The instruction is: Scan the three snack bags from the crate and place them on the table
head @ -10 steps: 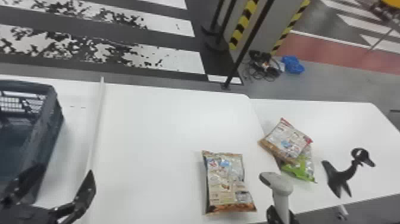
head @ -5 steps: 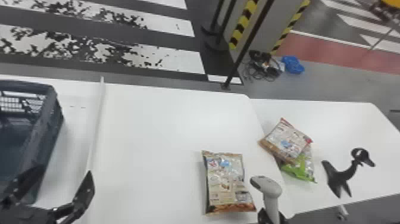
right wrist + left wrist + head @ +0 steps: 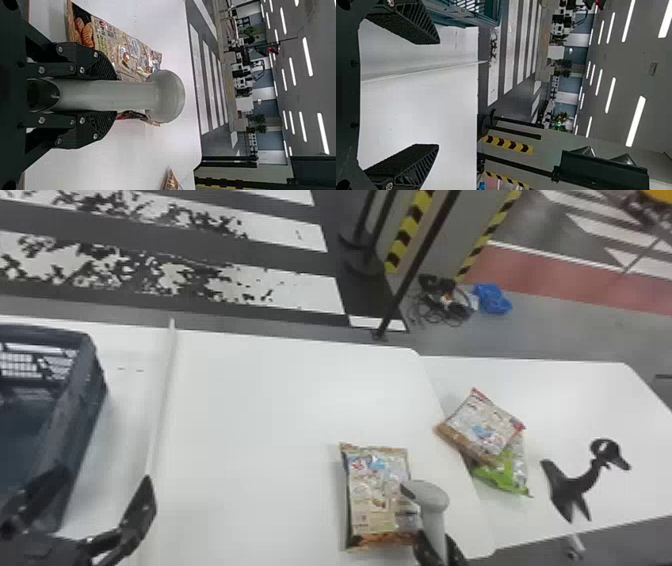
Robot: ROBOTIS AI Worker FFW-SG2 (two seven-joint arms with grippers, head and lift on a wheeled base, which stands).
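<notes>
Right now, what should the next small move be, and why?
Probably bring the scanner slightly over the middle of the near snack bag and scan it: the right hand already grips the scanner at that bag's edge, while the other two bags lie together on the far table.

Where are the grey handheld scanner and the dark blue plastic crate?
Grey handheld scanner [image 3: 115, 95]: right wrist view, on its handle.
Dark blue plastic crate [image 3: 77, 410]: head view, on its side wall.

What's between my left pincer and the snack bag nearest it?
In the head view, a thin white strip runs beside the left pincer, then bare tabletop up to that snack bag.
</notes>
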